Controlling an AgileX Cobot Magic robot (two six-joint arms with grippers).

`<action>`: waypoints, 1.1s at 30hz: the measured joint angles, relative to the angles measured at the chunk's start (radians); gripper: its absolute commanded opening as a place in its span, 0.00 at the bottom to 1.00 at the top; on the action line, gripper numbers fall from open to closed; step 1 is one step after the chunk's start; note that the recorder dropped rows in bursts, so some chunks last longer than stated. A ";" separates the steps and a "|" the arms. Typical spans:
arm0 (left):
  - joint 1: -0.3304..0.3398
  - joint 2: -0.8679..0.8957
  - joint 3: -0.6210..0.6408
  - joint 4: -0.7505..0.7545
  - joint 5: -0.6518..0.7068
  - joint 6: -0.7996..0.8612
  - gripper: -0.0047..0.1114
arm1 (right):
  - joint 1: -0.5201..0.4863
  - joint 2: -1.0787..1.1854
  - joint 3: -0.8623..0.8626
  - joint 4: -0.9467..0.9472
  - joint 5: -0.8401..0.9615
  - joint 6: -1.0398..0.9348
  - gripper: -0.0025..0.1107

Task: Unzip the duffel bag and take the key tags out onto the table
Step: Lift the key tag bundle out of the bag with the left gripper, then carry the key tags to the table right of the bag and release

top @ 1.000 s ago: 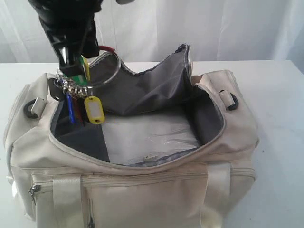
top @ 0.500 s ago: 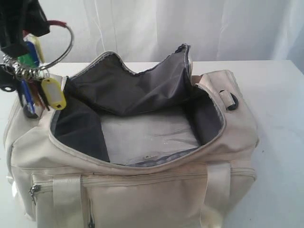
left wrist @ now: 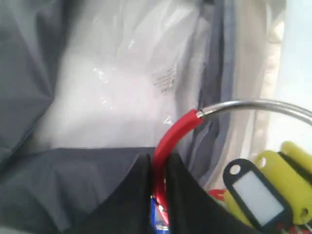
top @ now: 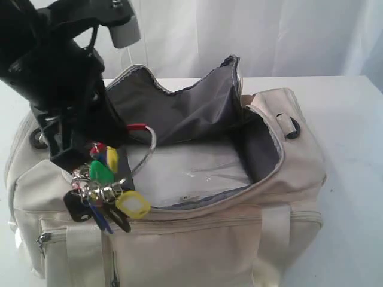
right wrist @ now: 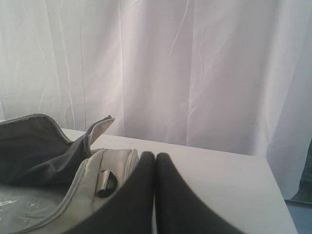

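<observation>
The key tags (top: pixel 105 194), glossy plastic in yellow, green and black, hang over the duffel bag's (top: pixel 239 239) front left rim. The left gripper (left wrist: pixel 158 195) pinches their steel ring's red sleeve. The bag gapes wide, its grey lining slack. The right gripper (right wrist: pixel 155 195) is closed on nothing. The smooth white table (top: pixel 353 119) spreads wide to the bag's right.

The duffel bag (top: pixel 209 245) is cream cloth, its lining (top: pixel 185 113) matt grey; the key tags (top: pixel 106 190) are glossy plastic on a polished metal ring (left wrist: pixel 253 104).

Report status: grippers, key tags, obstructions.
Left gripper shut on key tags, by the ring. Tags hang at open duffel bag front rim, not yet on table. Right gripper shut, empty. No obstruction seen.
</observation>
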 measured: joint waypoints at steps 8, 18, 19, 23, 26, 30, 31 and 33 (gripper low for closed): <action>-0.329 0.316 -0.316 -0.017 -0.091 0.010 0.04 | 0.000 -0.001 0.000 -0.084 0.039 0.093 0.02; -0.457 0.762 -0.590 -0.137 -0.242 0.073 0.04 | 0.000 -0.001 0.000 -0.179 0.096 0.216 0.02; -0.458 0.778 -0.595 -0.139 -0.266 0.077 0.04 | 0.000 -0.001 0.000 -0.179 0.096 0.216 0.02; -0.459 0.861 -0.603 -0.080 -0.396 0.075 0.04 | 0.000 -0.001 0.000 -0.179 0.098 0.216 0.02; -0.452 0.907 -0.603 0.025 -0.405 0.019 0.04 | 0.000 -0.001 0.000 -0.179 0.100 0.216 0.02; -0.440 0.942 -0.607 0.153 -0.392 -0.093 0.04 | 0.000 -0.001 0.000 -0.179 0.100 0.216 0.02; -0.435 0.947 -0.607 0.173 -0.392 -0.121 0.04 | 0.000 -0.001 0.000 -0.179 0.100 0.216 0.02; -0.431 0.949 -0.612 0.192 -0.390 -0.154 0.04 | 0.000 -0.001 0.000 -0.179 0.100 0.216 0.02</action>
